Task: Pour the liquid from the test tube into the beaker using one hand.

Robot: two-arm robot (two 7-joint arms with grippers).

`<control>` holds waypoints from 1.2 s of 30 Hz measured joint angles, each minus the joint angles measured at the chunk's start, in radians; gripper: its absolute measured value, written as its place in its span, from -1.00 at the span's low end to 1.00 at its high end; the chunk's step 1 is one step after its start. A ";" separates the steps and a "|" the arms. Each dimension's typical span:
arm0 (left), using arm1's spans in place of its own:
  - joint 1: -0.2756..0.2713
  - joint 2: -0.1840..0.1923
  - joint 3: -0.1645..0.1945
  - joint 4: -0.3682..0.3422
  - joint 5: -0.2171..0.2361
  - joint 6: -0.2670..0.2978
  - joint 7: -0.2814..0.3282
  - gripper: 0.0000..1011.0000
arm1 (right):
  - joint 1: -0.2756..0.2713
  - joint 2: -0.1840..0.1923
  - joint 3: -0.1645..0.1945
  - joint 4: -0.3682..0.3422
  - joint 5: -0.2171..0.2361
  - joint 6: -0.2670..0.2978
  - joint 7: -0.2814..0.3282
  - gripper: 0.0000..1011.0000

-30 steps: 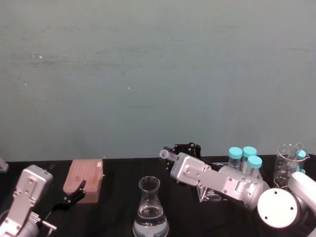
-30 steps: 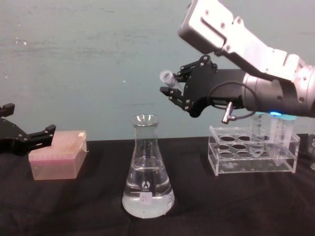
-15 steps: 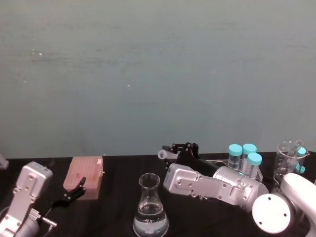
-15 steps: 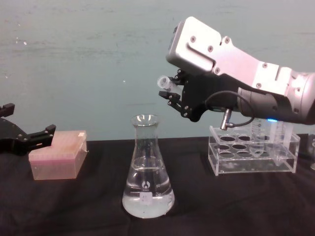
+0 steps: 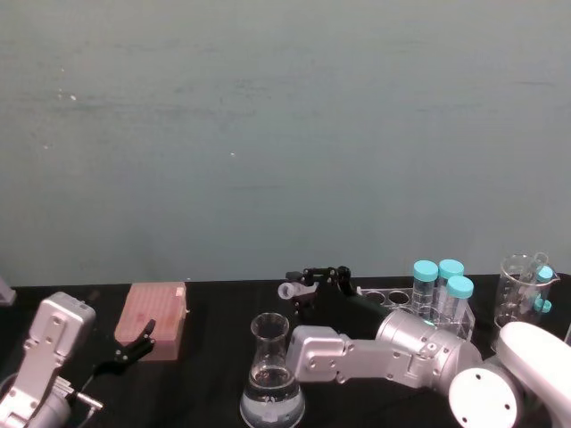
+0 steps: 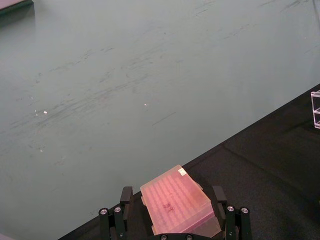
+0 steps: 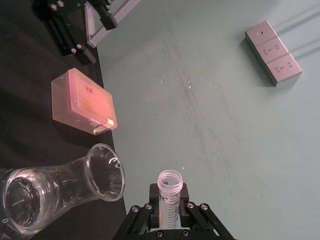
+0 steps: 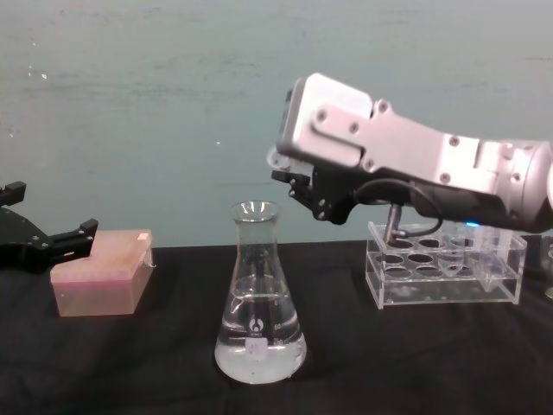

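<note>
Your right claw [image 5: 304, 287] is gripping the test tube [image 5: 287, 290] between both fingers, closed snugly around its body, as the right wrist view is showing [image 7: 169, 192]. It is holding the tube tipped well over, nearly level, with the open flared mouth pointing towards your left. The mouth is hanging higher than the rim of the conical flask [image 8: 259, 303] and just off to its right side, not over the opening. I cannot tell whether any liquid is sitting in the tube. The flask is standing upright on the black worktop [image 8: 130, 372], with clear liquid [image 8: 259, 350] filling its wide base. Behind your right arm, the clear rack [image 8: 445, 277] is standing, carrying teal-capped tubes [image 5: 442, 276]. Your left claw [image 8: 65, 238] is hanging low at the left with fingers spread and nothing in them, just beside the pink tip box [image 8: 99, 277].
</note>
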 joint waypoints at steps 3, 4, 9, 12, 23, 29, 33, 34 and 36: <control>0.000 0.000 0.000 0.000 0.000 0.000 0.000 0.98 | 0.000 0.005 -0.014 0.000 -0.039 -0.007 -0.021 -0.57; 0.000 0.000 0.000 0.000 0.000 0.000 0.000 0.98 | 0.000 0.006 -0.016 0.000 -0.046 -0.007 -0.025 -0.57; 0.000 0.000 0.000 0.000 0.000 0.000 0.000 0.98 | 0.001 0.010 -0.026 0.000 -0.075 -0.009 -0.039 -0.57; 0.000 0.000 0.000 0.000 0.000 0.000 0.000 0.98 | 0.003 0.011 -0.031 0.001 -0.091 -0.010 -0.048 -0.57; 0.000 0.000 0.000 0.000 0.000 0.000 0.000 0.98 | 0.009 0.021 -0.054 0.002 -0.151 -0.017 -0.082 -0.57; 0.000 0.000 0.000 0.000 0.000 0.000 0.000 0.98 | 0.010 0.028 -0.064 0.000 -0.182 -0.018 -0.103 -0.57; 0.000 0.000 0.000 0.000 0.000 0.000 0.000 0.98 | 0.012 0.032 -0.072 -0.003 -0.208 -0.016 -0.123 -0.57; 0.000 0.000 0.000 0.000 0.000 0.000 0.000 0.98 | 0.012 0.032 -0.073 -0.003 -0.213 -0.015 -0.126 -0.57; 0.000 0.000 0.000 0.000 0.000 0.000 0.000 0.98 | 0.012 0.035 -0.078 -0.007 -0.229 -0.011 -0.138 -0.57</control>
